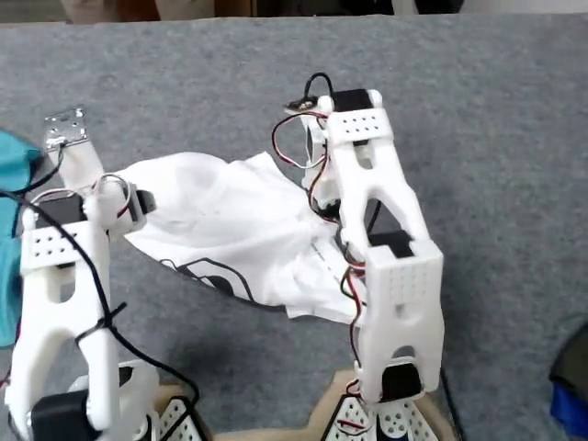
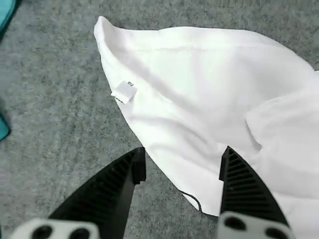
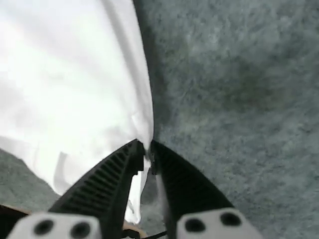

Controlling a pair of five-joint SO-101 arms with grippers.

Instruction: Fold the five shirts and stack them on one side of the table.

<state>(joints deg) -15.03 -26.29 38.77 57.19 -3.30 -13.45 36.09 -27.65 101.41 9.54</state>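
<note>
White shirt [image 1: 230, 230] is lying in a crumpled heap on the grey counter [image 1: 478, 110], right between the two arms in the high view. It's not folded at all yet, just bunched up with a bit of dark print showing along its near edge.

The right pincer [image 3: 148, 149] is pinched closed on the hem of the shirt, with a thin strip of fabric caught between the tips. The rest of the cloth spreads away to one side, with bare counter on the other.

The left pincer [image 2: 183, 157] is spread wide and has nothing in it. It hangs over the shirt's other edge, one finger above the fabric and one above the counter. I can't tell if it touches. A small tag [image 2: 124, 92] sits near that edge.

There's a teal cloth [image 1: 9, 165] at the counter's far left.
</note>
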